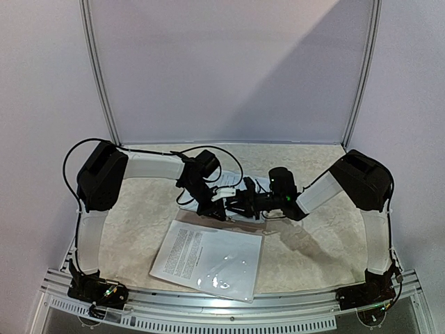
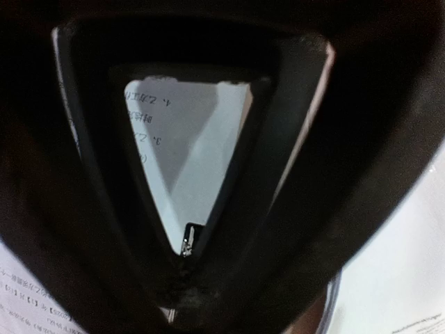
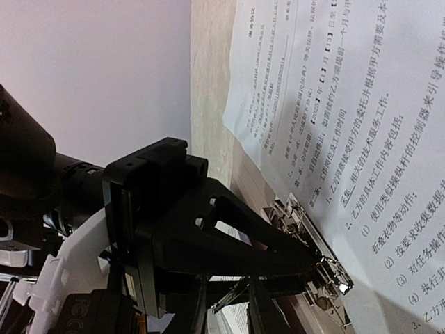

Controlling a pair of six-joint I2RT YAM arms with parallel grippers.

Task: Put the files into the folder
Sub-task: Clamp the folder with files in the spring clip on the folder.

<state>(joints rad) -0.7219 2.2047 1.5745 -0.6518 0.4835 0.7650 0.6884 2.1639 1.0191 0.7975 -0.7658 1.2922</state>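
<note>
A printed white sheet of the files (image 1: 208, 259) lies at the near middle of the table, and the text of another sheet farther back fills the right side of the right wrist view (image 3: 361, 139). Beneath the near sheet shows the tan folder (image 3: 245, 179) with its metal clip (image 3: 332, 273). My left gripper (image 1: 224, 209) reaches in from the left. Its black fingers come together at the clip (image 3: 321, 260), and in the left wrist view a bit of metal sits where they meet (image 2: 185, 243). My right gripper (image 1: 243, 203) is right beside it. Its fingers are dark at the bottom of the right wrist view (image 3: 247, 314), and their gap is unclear.
The beige table (image 1: 313, 243) ends at an aluminium rail (image 1: 229, 305) along the near edge. White wall panels with metal frame posts (image 1: 101, 76) close off the back. Black cables (image 1: 229, 156) loop over the left arm.
</note>
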